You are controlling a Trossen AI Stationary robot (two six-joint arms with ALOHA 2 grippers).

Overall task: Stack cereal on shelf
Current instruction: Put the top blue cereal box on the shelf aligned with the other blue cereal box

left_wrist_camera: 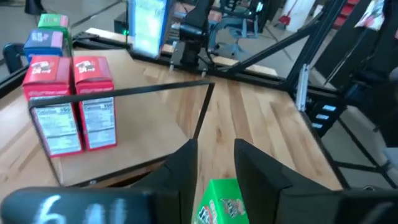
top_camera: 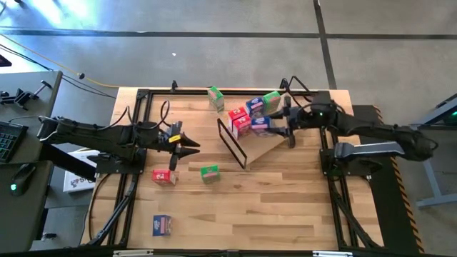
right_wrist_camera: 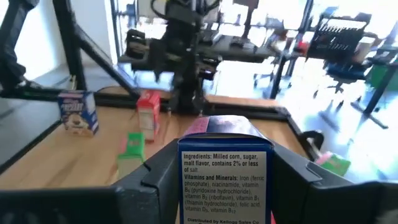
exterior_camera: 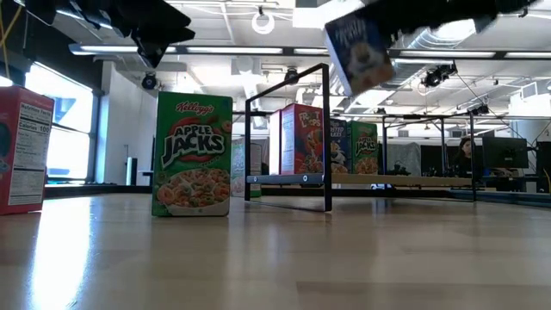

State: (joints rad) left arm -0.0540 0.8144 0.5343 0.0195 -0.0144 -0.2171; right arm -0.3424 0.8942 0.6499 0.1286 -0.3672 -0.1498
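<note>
Low view, op: you've got a green Apple Jacks box [exterior_camera: 192,155] upright on the tabletop [exterior_camera: 284,258], left of centre. A red box [exterior_camera: 21,148] stands at the left edge, nutrition panel facing you. The shelf's black wire frame [exterior_camera: 289,138] stands mid-table w/ red, blue & green boxes [exterior_camera: 325,140] lined up behind it. A blue box [exterior_camera: 356,52] hangs tilted in the air near the top, upper part hidden by dark arm parts. Bkgd: a person [exterior_camera: 466,155] at a desk, far right.
</note>
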